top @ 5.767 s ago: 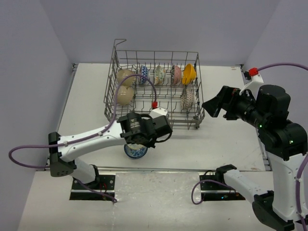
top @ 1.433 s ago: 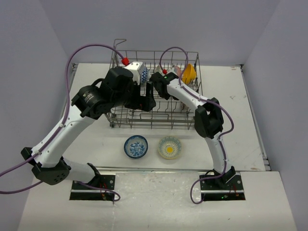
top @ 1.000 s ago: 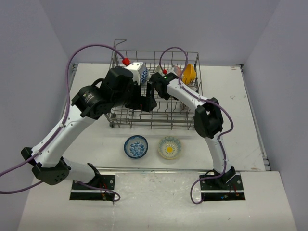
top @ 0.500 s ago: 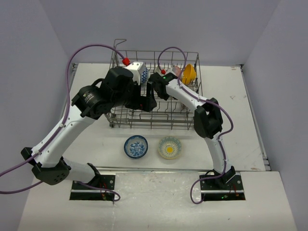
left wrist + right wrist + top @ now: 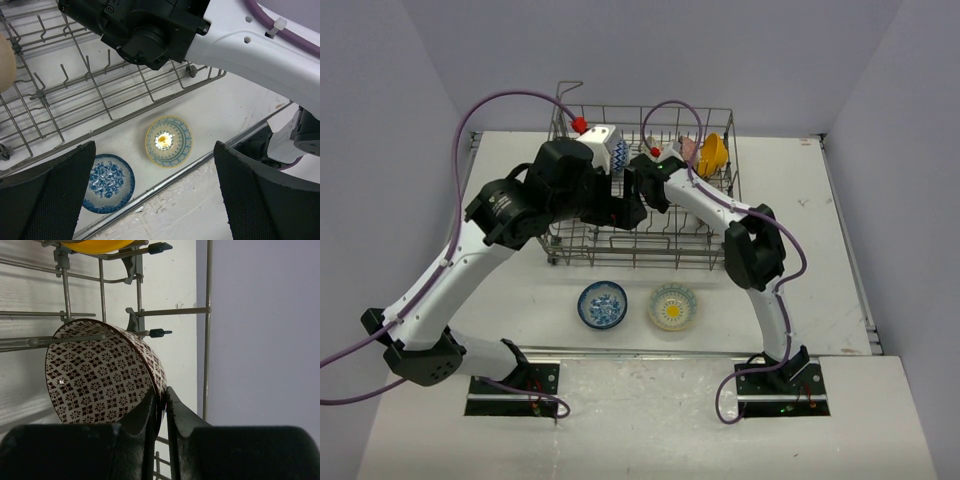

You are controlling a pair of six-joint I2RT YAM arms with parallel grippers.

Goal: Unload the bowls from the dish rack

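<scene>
Right wrist view: right pincer (image 5: 163,394) clamped on patterned bowl (image 5: 100,375), lower edge hidden; left pincer (image 5: 154,170) apart.

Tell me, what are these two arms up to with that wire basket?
Two robot arms are unloading bowls from the dish rack. A blue bowl and a yellow-centred bowl already sit on the table in front of it. The right gripper is pinched on the rim of a brown-patterned bowl inside the rack. The left gripper hovers open above the rack, holding nothing.
</scene>
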